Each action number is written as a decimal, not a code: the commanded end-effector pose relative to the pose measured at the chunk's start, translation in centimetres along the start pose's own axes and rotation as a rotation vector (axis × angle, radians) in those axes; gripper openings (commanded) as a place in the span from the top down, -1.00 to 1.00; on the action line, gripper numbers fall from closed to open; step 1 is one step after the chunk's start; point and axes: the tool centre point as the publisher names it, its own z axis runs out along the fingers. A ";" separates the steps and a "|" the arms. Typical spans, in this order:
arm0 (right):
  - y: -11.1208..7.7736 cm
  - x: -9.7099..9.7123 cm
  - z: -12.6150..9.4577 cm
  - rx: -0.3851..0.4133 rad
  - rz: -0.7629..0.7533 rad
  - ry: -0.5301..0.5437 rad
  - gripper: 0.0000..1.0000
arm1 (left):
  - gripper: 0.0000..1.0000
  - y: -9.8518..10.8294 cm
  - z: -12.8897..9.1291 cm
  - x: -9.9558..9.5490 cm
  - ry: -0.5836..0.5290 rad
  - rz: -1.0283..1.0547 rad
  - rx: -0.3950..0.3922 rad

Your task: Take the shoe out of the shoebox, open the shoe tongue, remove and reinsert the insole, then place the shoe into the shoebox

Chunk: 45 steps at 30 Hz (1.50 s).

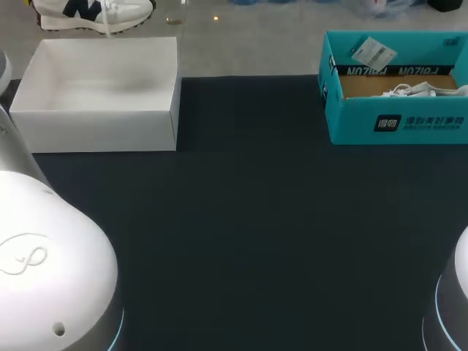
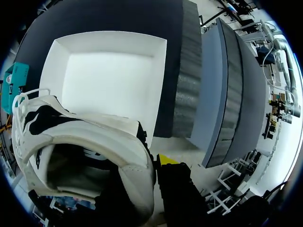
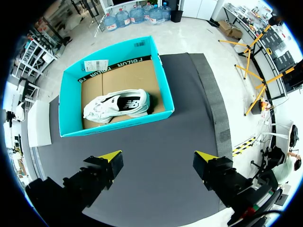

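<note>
A white sneaker (image 1: 91,13) with dark markings hangs at the far left, just beyond the open white box (image 1: 99,91). In the left wrist view my left gripper (image 2: 152,163) is shut on the heel collar of this sneaker (image 2: 90,142). Only one of its yellow fingertips (image 2: 168,159) shows, and the white box (image 2: 106,80) lies below and ahead. A teal shoebox (image 1: 395,121) stands at the far right with a second white shoe (image 3: 118,106) standing upright inside. My right gripper (image 3: 157,158) hangs open above the mat, short of the teal shoebox (image 3: 116,125), holding nothing.
A dark mat (image 1: 248,234) covers the table between the two boxes. The bases of my arms fill the near left corner (image 1: 44,270) and near right corner (image 1: 450,307). A paper tag (image 1: 373,53) lies at the back of the teal shoebox.
</note>
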 end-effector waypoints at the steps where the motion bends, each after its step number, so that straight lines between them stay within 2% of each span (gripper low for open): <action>1: -0.1 0.0 0.0 -0.002 0.000 -0.001 -1.00 | 1.00 -0.2 -3.3 0.8 -0.003 -0.005 -0.014; 7: -0.1 0.0 0.0 -0.002 0.000 -0.001 -1.00 | 1.00 0.5 -5.1 1.4 0.003 -0.017 -0.038; 13: -0.1 0.0 0.0 -0.002 0.000 -0.001 -1.00 | 1.00 0.9 -5.9 1.5 0.011 -0.021 -0.047; 45: -0.1 0.0 0.0 -0.002 0.000 -0.001 -1.00 | 1.00 0.8 -6.0 1.8 -0.003 -0.041 -0.047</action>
